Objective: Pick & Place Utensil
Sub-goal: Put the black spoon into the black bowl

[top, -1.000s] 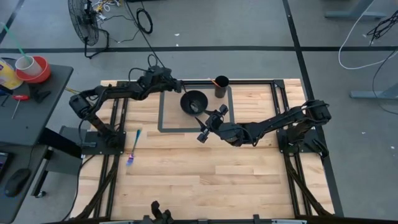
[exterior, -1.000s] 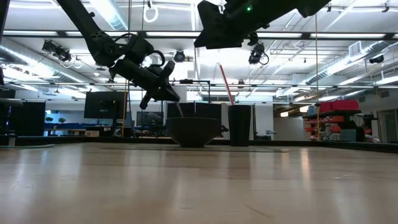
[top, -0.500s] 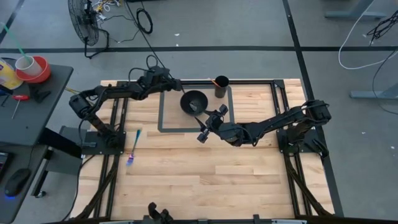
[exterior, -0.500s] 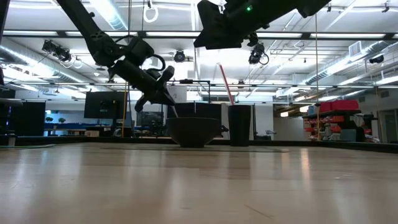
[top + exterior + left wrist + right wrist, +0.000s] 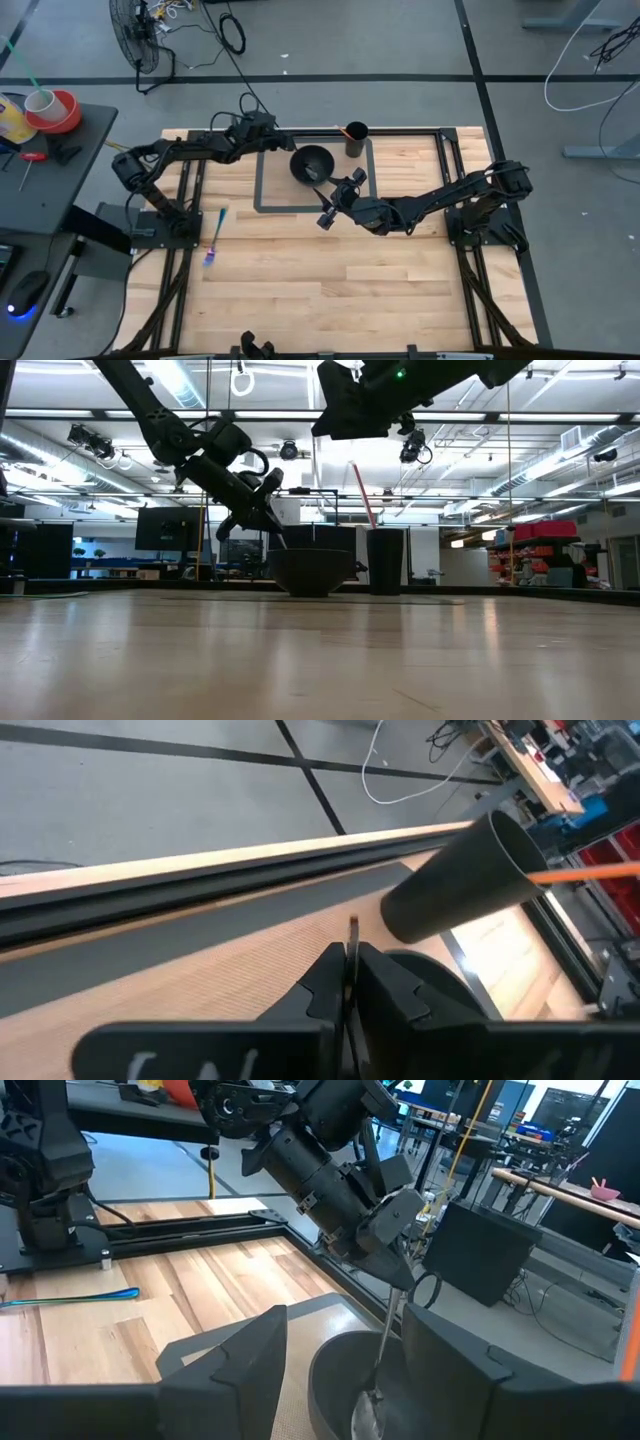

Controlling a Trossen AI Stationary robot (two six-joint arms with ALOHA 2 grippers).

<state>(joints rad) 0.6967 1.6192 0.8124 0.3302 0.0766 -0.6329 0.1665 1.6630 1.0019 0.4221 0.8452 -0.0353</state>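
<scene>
A black bowl [image 5: 313,163] stands on the table inside a dark taped frame, and a black cup [image 5: 356,138] with an orange stick in it is just beyond it. My left gripper [image 5: 278,138] hovers over the bowl's far left rim, shut on a thin metal utensil [image 5: 385,1345]. My right gripper [image 5: 335,200] waits at the bowl's near side, raised, with its fingers open on either side of the bowl [image 5: 335,1390] in its wrist view. A blue utensil [image 5: 215,237] lies flat on the table's left part. My left gripper [image 5: 352,955] pinches the thin utensil's shaft near its upper end [image 5: 352,927] between both fingers. It comes slanting down from the table's left. The utensil hangs steeply below the fingers [image 5: 392,1260], and its lower end [image 5: 374,1402] reaches into the bowl.
The dark taped frame [image 5: 262,190] borders the bowl and cup. Black rails [image 5: 190,200] run along the table's left and right sides by the arm bases. Bare wood spreads across the near half of the table [image 5: 340,290].
My left gripper has dipped slightly, still shut on the utensil, whose shaft has shifted with it over the bowl.
</scene>
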